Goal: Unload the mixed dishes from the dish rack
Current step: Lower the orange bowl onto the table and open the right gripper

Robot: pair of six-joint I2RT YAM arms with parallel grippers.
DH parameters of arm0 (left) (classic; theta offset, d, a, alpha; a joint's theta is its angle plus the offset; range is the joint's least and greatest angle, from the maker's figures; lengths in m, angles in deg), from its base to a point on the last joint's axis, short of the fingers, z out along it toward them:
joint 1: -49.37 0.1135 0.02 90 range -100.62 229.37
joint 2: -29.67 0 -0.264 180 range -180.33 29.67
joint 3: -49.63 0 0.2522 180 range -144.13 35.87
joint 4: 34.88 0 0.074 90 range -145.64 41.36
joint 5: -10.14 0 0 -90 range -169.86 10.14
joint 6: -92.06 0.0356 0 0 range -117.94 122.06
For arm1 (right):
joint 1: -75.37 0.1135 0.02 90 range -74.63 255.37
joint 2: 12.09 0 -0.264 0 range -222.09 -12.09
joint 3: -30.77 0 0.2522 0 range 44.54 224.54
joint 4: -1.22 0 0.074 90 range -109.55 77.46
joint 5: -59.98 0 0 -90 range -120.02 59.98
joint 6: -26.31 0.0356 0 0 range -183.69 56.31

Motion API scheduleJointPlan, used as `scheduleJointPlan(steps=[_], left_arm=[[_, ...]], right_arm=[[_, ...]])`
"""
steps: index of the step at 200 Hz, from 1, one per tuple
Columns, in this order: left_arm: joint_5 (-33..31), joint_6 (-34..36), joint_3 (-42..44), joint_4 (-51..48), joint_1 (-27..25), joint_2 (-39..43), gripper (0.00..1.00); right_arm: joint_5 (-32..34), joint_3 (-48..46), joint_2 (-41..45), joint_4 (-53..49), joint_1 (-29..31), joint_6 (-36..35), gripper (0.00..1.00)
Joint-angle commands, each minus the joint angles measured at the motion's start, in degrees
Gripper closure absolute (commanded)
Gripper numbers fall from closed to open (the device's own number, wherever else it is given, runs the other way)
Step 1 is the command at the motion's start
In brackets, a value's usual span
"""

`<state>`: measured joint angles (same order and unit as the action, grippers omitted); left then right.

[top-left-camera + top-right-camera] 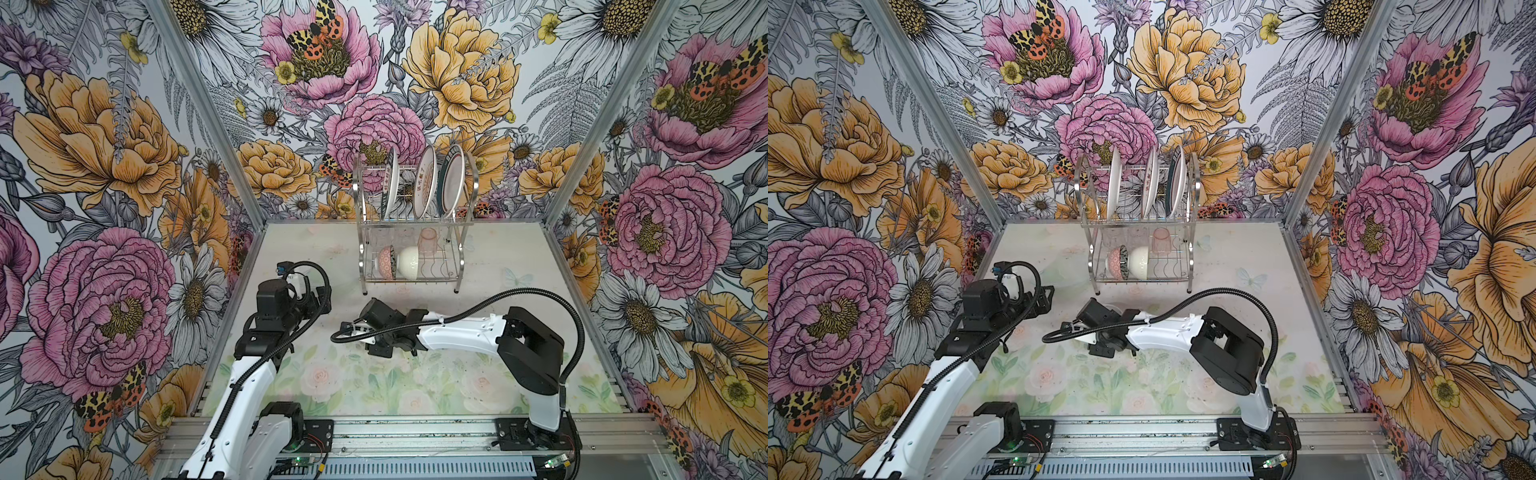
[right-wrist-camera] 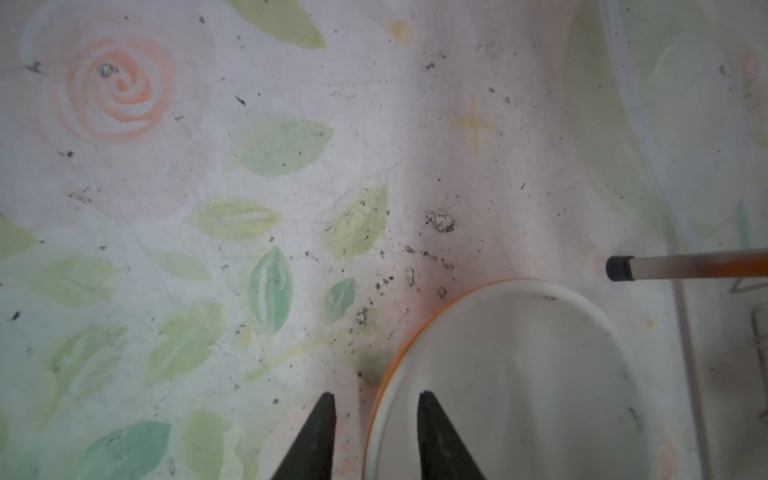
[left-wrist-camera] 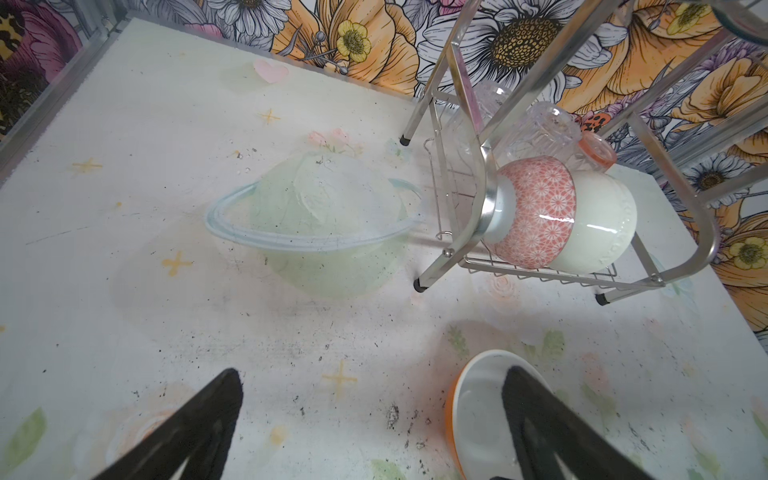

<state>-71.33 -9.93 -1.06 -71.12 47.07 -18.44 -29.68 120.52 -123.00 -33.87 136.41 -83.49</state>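
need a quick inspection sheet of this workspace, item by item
surface: floral mat, scuffed, dark specks
job's things: dish rack at the back; three plates upright on its top tier; pink bowl and cream bowl on their sides, cups behind them, on the lower tier; orange bowl on the mat
clutter: none; the ringed planet beside the rack is printed on the mat
grippers: left tool open, holding nothing; right tool open, jaws astride the orange bowl's rim
cables: black hoses loop off both arms, apart from the rack
surroundings: flowered walls, aluminium posts
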Motion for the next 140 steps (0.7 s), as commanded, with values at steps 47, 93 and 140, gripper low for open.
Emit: scheduleJointPlan(steps=[47, 93, 140], left_arm=[[6.1, 4.8, -3.2, 1.6, 3.2, 0.3, 0.01], [17.0, 9.3, -6.1, 1.7, 4.6, 0.0, 0.01], [22.6, 13.8, -6.6, 2.3, 4.1, 1.7, 0.01]], right_arm=[[-5.1, -3.0, 13.5, 9.2, -2.2, 4.7, 0.53], [-6.5, -13.9, 24.2, 23.7, -9.2, 14.9, 0.47], [-6.6, -25.6, 33.0, 33.4, -19.8, 27.5, 0.47]])
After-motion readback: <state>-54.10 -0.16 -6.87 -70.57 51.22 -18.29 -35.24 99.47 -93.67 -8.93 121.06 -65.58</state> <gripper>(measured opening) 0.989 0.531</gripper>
